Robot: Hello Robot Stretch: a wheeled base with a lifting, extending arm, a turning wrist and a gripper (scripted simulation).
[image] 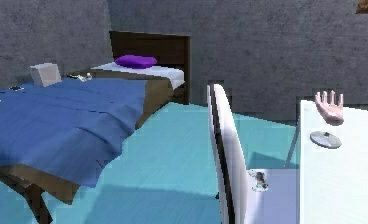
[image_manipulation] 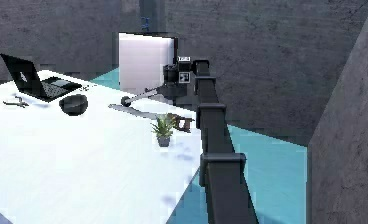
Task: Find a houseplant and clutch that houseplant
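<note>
A small houseplant (image_manipulation: 164, 130) with green leaves in a grey pot stands on the white table (image_manipulation: 82, 160) near its right edge, just left of the dark arm bar. My gripper (image_manipulation: 128, 102) reaches over the table farther out than the plant, its dark body beside the white chair back (image_manipulation: 144, 60). A thin grey flat thing (image_manipulation: 150, 113) lies on the tabletop under the fingers, so I cannot tell whether the gripper holds anything.
An open black laptop (image_manipulation: 32, 75) and a dark round object (image_manipulation: 74, 103) sit on the table's left part. The forward view has a blue bed (image: 72, 115) with a purple pillow (image: 136, 62), a white chair (image: 230, 150), and a hand statue (image: 330, 105) on the table (image: 337, 185).
</note>
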